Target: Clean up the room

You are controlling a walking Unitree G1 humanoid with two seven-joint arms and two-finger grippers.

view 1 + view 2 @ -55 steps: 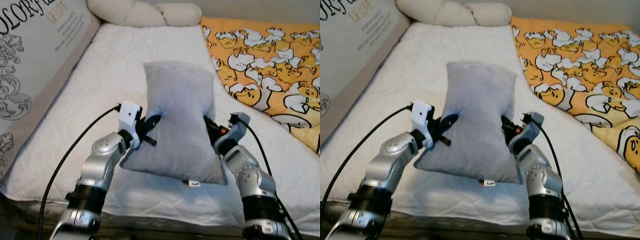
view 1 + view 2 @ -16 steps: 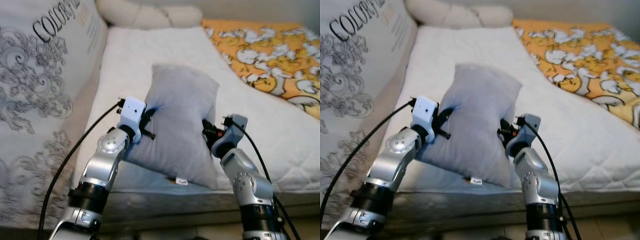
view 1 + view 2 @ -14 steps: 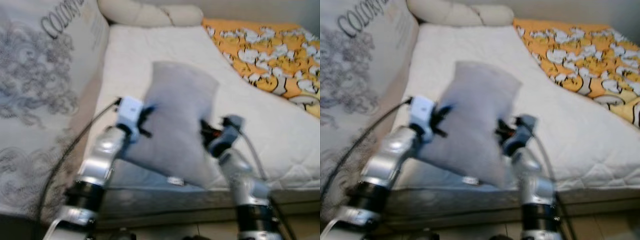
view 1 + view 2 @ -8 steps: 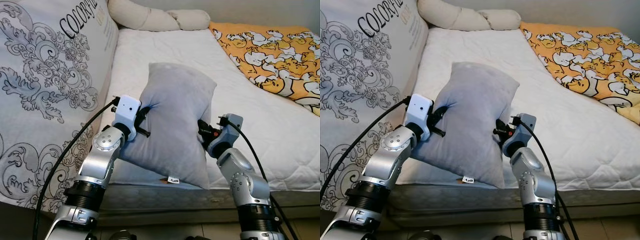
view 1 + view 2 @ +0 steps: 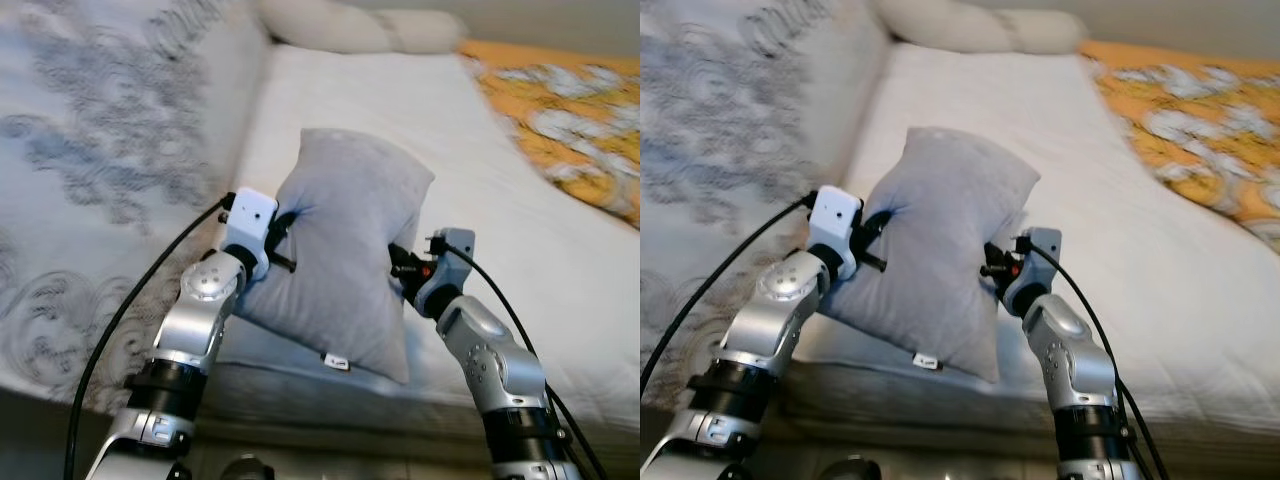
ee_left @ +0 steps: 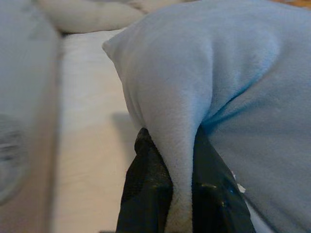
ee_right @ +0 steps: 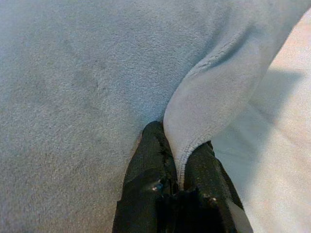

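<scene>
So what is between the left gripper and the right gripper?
The grey pillow. In the eye views the left gripper and the right gripper pinch its two opposite edges, above the mattress.

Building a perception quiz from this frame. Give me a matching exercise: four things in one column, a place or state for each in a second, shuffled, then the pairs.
1. pillow
2. left gripper
3. blanket
4. bolster

a. lies at the head of the bed
b. held up between both grippers
c. spread on the bed's right side
d. pinching a fold of grey fabric

Pairs: 1-b, 2-d, 3-c, 4-a
</scene>
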